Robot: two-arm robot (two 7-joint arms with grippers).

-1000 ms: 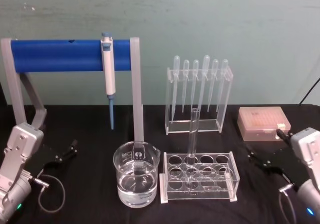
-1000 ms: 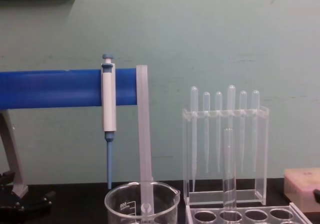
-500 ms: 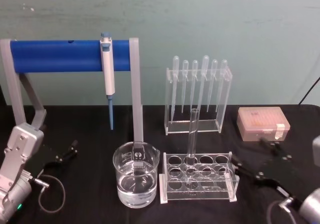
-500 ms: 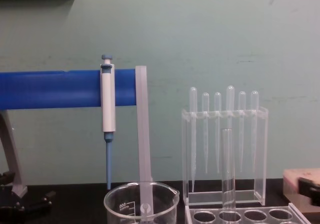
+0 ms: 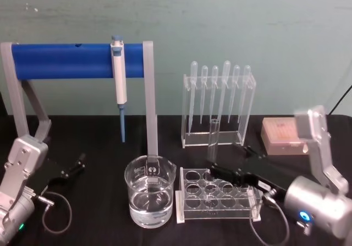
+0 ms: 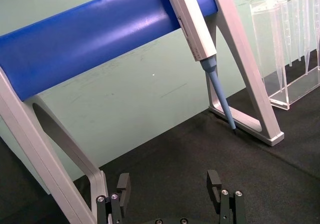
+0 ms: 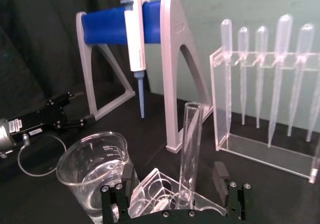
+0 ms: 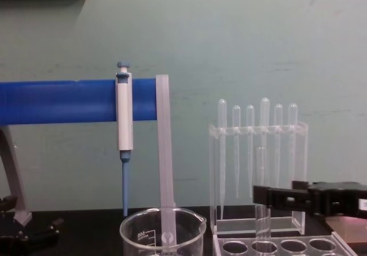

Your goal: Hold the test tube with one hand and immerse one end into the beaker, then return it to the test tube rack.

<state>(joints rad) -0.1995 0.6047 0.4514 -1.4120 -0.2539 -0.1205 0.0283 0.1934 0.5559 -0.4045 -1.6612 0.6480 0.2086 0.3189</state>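
Reaching the right gripper [image 7: 173, 170] in from the bench's right edge, low over the back row of the rack [image 5: 217, 206]. Spreading its jaws wide, gripping nothing. Bracketing the tube [image 5: 213, 138] between the two fingers [image 7: 220, 176], one on each side, with clear gaps showing in the right wrist view, so touching neither. Standing the tube upright in a back-row hole of the rack, open rim up, rounded end down in the hole. Crossing one black finger in front of the tube's lower part in the chest view, just above the rack's top plate.

Seating the rack near the bench's front edge, a little right of centre, with the beaker [image 5: 149, 182] just beside it on the left and apart from it. Carrying clear liquid in the beaker's lower part, white marks facing the back.

Resting the left gripper [image 6: 168, 176] low near the bench's left edge, well apart from beaker and rack, jaws parted wide and holding nothing.

Hanging a pipettor [image 5: 118, 86] from a blue bar [image 5: 66, 60] toward the back left corner, behind the beaker. Lining up six pipettes [image 5: 220, 89] in a clear stand [image 5: 217, 138] behind the rack. Sitting a pink box [image 5: 283, 136] toward the right edge, behind the right arm.
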